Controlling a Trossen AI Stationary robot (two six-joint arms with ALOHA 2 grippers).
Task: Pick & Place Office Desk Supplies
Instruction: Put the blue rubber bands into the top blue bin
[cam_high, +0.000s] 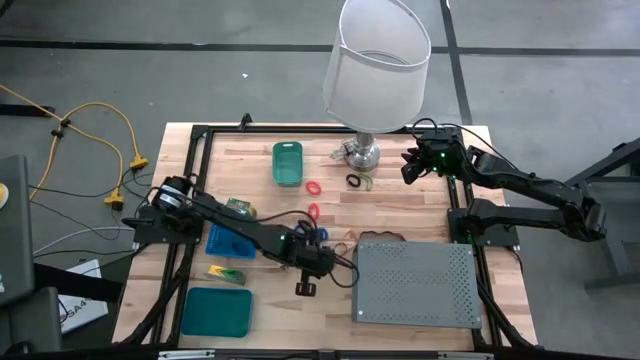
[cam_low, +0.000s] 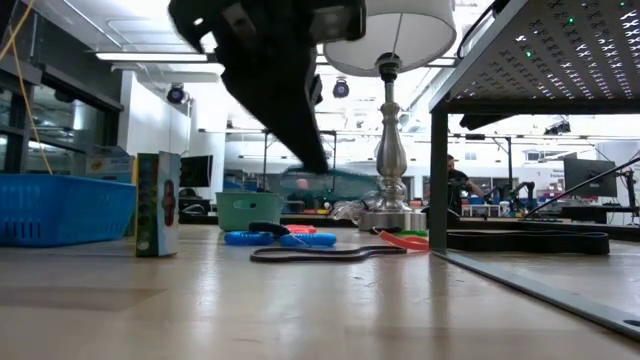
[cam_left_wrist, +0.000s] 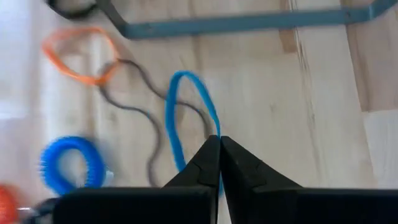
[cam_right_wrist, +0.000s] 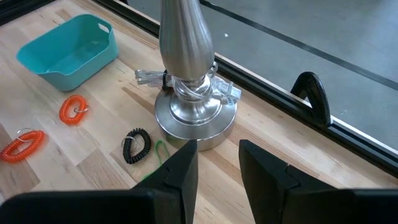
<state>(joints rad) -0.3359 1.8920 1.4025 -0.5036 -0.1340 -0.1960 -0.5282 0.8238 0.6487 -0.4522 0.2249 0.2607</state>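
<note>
The left pincer (cam_left_wrist: 219, 144) is clamped together on the blue loop (cam_left_wrist: 186, 112), low over the worktop (cam_high: 400, 210) beside the grey box (cam_high: 415, 285). Lift straight and slowly, so the black band (cam_left_wrist: 134, 106) does not follow. The right pincer (cam_right_wrist: 217, 155) waits apart near the lamp (cam_right_wrist: 193, 93).

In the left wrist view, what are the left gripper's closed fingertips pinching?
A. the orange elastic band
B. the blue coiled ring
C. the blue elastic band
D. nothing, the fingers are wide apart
C. The left gripper has its fingertips pressed together on the thin blue elastic band, while the orange elastic band and the blue coiled ring lie apart from it on the table.
</note>
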